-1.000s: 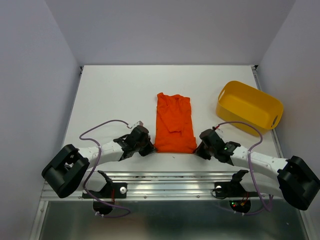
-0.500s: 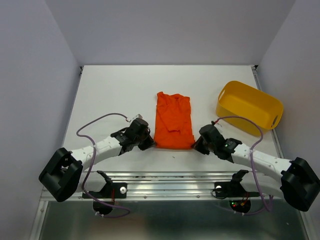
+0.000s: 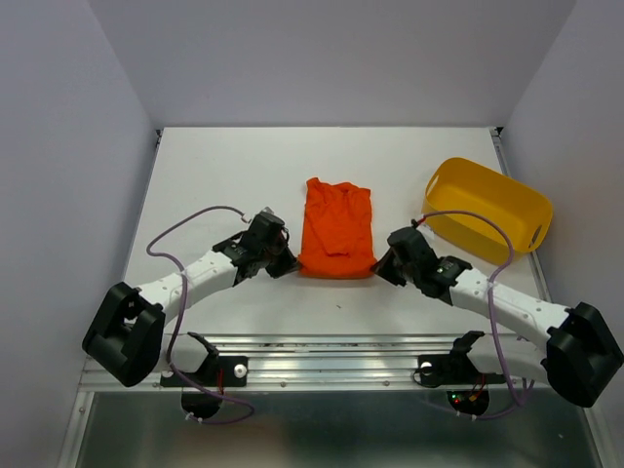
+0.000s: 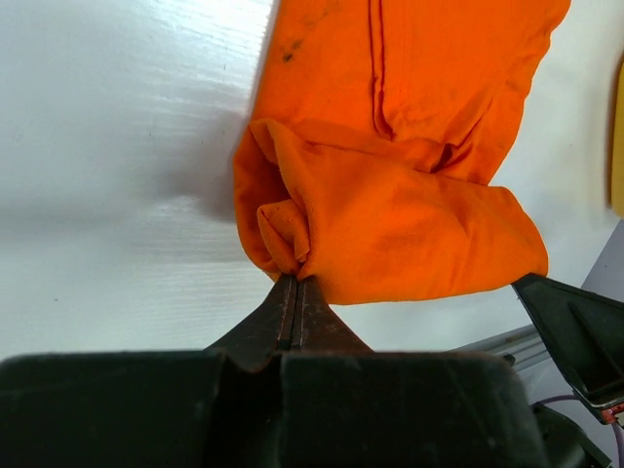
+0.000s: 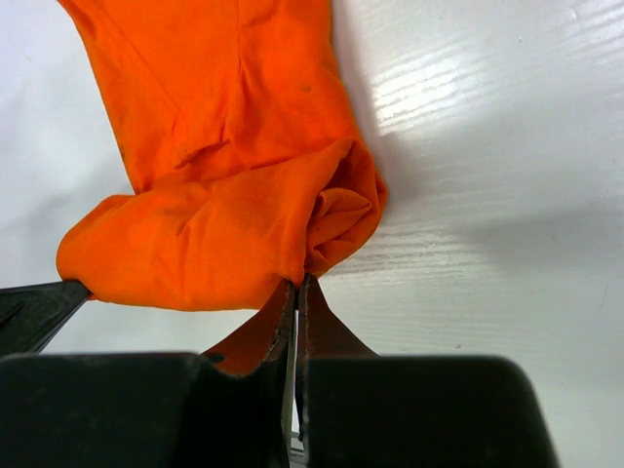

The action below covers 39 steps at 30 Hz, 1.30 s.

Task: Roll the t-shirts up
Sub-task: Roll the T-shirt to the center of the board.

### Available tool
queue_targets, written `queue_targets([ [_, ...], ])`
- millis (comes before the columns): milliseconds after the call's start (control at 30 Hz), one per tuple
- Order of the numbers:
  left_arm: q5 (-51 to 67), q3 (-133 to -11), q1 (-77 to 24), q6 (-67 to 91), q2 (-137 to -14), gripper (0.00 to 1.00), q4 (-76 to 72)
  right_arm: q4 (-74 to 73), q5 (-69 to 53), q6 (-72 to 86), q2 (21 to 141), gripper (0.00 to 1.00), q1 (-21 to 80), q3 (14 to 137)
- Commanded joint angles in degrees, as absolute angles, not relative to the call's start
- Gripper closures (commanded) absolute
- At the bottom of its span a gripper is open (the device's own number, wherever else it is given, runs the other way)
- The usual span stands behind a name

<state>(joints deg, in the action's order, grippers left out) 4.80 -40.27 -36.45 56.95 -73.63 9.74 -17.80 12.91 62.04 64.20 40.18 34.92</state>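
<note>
Top view: t-shirt (image 3: 337,232) lies mid-table (image 3: 214,175), folded into a narrow strip running near to far. Left gripper (image 3: 284,261) sits low at the strip's near-left corner and right gripper (image 3: 385,265) at the near-right corner, with both arms angled inward. The near hem looks bunched and rounded, not flat. Yellow tub (image 3: 487,207) sits on the right side of the table, apart from the shirt and not in play.

Left wrist view: jaws are clamped tight on a small wad of orange cloth (image 4: 390,224) at the left end of the hem. The hem is curled over onto itself, forming a fat tube across the frame. The flat part of the strip lies beyond it, on the far side. The dark tip of the other gripper (image 4: 570,327) shows at the tube's right end.

Right wrist view: mirror of that. Fingers are squeezed shut on a fold at the right end of the curled hem (image 5: 224,195). The fabric spirals inward just above the tips. The left arm's finger (image 5: 29,307) pokes in at the tube's left end.

Judgement: one pinch on each corner is probably there so the hem turns over evenly across its width. The roll looks barely started, about one turn in, with most of the strip flat. The next move likely needs both arms travelling far together at matched pace. Risks: thin cloth slipping out of a pinch, or one side leading so the roll goes cone-shaped.
</note>
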Motion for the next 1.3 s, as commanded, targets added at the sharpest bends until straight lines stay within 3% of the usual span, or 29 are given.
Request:
queue_targets([
  [0, 5.8, -44.2, -34.8, 53.8, -75.3, 1.0, 10.9, -17.6, 14.7, 59.7, 65.9, 0.99, 38.4, 38.8],
  [800, 7.3, -60.4, -27.1, 43.0, -95.5, 1.0, 11.1, -13.4, 9.9, 51.1, 85.6, 0.98, 29.7, 52.4],
  [900, 6.6, -62.5, -26.5, 41.8, -98.2, 0.85, 11.1, -12.7, 9.3, 50.5, 88.5, 0.96, 28.7, 53.8],
  [967, 5.7, -64.1, -26.0, 41.0, -99.2, 0.68, 11.7, -12.3, 9.0, 49.8, 90.6, 0.93, 28.1, 55.1],
  [1000, 5.4, -64.7, -25.9, 40.2, -99.7, 0.53, 12.7, -12.2, 8.6, 49.2, 92.1, 0.91, 28.1, 56.2],
  [1067, 4.5, -66.0, -25.8, 39.5, -99.3, 0.4, 13.6, -12.3, 8.2, 48.7, 93.2, 0.88, 27.6, 57.2],
  [1167, 1.9, -66.3, -25.8, 39.0, -96.6, 0.3, 15.1, -12.5, 8.4, 48.2, 92.5, 0.75, 27.6, 57.9],
  [1267, -2.1, -66.0, -25.8, 38.9, -92.1, 0.29, 17.0, -13.7, 9.3, 47.5, 89.4, 0.65, 27.6, 58.1],
])
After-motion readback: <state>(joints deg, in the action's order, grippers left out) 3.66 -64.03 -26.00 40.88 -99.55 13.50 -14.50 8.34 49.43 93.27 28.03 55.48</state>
